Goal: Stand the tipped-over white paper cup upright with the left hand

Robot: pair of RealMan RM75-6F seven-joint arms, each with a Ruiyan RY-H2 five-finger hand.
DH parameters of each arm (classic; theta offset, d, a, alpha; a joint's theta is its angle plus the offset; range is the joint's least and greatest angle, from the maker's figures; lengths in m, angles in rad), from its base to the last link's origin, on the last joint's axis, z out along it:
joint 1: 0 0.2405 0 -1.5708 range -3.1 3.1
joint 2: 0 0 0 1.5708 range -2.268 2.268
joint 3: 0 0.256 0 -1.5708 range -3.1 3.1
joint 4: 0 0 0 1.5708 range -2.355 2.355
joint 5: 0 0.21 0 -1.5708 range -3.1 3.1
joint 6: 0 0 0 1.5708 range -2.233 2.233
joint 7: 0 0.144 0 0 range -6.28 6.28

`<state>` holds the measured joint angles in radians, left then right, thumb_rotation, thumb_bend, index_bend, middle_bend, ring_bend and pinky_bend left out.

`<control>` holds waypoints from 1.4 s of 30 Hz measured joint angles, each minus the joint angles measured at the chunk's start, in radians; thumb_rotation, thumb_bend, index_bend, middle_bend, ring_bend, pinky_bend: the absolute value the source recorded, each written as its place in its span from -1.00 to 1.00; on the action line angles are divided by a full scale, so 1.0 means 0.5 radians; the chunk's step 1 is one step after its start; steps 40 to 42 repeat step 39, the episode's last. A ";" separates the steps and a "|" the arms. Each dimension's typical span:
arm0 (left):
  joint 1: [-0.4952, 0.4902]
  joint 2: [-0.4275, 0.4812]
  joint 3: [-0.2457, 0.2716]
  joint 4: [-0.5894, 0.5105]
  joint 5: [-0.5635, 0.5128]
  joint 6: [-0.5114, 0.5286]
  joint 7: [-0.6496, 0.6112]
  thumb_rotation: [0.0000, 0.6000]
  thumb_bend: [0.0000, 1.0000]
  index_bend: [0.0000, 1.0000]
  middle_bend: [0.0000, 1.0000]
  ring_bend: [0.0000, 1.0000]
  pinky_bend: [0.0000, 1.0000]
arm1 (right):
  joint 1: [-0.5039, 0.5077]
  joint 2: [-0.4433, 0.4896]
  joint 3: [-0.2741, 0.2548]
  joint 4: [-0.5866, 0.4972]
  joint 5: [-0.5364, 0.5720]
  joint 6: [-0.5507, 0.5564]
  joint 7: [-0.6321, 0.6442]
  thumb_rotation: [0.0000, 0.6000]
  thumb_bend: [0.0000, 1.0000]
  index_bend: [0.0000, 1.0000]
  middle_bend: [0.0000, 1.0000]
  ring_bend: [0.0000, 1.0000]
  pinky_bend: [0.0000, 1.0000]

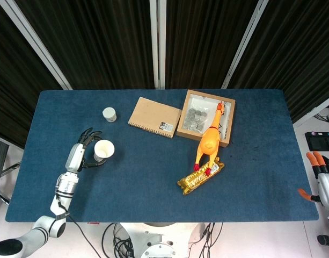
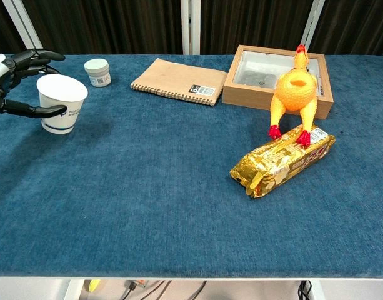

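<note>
The white paper cup (image 1: pixel 104 150) (image 2: pixel 61 103) stands upright on the blue table, mouth up, near the left edge. My left hand (image 1: pixel 85 148) (image 2: pixel 16 81) sits just to its left with the fingers spread around it. In the chest view the upper fingers are lifted clear of the rim, while the thumb lies along the cup's near side. My right hand (image 1: pixel 322 174) hangs beyond the table's right edge, fingers apart and holding nothing.
A small white jar (image 1: pixel 109 114) (image 2: pixel 98 71) stands behind the cup. A tan notebook (image 1: pixel 154 117) and a wooden box (image 1: pixel 231 123) lie at the back centre. A rubber chicken (image 1: pixel 209 141) leans on a gold snack pack (image 1: pixel 200 176).
</note>
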<state>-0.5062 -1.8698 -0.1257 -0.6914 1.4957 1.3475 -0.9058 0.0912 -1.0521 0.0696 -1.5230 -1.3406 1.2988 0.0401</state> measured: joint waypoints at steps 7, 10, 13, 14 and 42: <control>0.011 0.005 0.002 0.016 -0.007 -0.006 -0.053 1.00 -0.65 -0.79 -0.56 -0.96 -0.94 | 0.005 0.002 -0.001 -0.009 0.013 -0.014 -0.020 1.00 -0.80 -1.00 -1.00 -1.00 -1.00; 0.013 0.016 -0.001 0.008 -0.005 0.011 -0.067 1.00 -0.65 -0.82 -0.69 -0.99 -0.94 | 0.003 0.006 0.000 -0.015 0.013 -0.006 -0.019 1.00 -0.80 -1.00 -1.00 -1.00 -1.00; 0.018 0.037 -0.004 -0.017 0.006 0.058 -0.072 1.00 -0.65 -0.84 -0.82 -1.00 -0.93 | 0.000 0.011 0.003 -0.019 0.012 0.003 -0.016 1.00 -0.80 -1.00 -1.00 -1.00 -1.00; 0.021 0.047 -0.005 -0.028 0.012 0.079 -0.070 1.00 -0.65 -0.85 -0.85 -1.00 -0.93 | -0.001 0.014 0.005 -0.021 0.013 0.005 -0.015 1.00 -0.80 -1.00 -1.00 -1.00 -1.00; 0.485 1.428 0.163 -1.621 -0.107 0.324 1.797 1.00 -0.70 -0.92 -0.95 -1.00 -1.00 | -0.080 0.001 0.010 -0.112 -0.111 0.275 -0.146 1.00 -0.81 -1.00 -1.00 -1.00 -1.00</control>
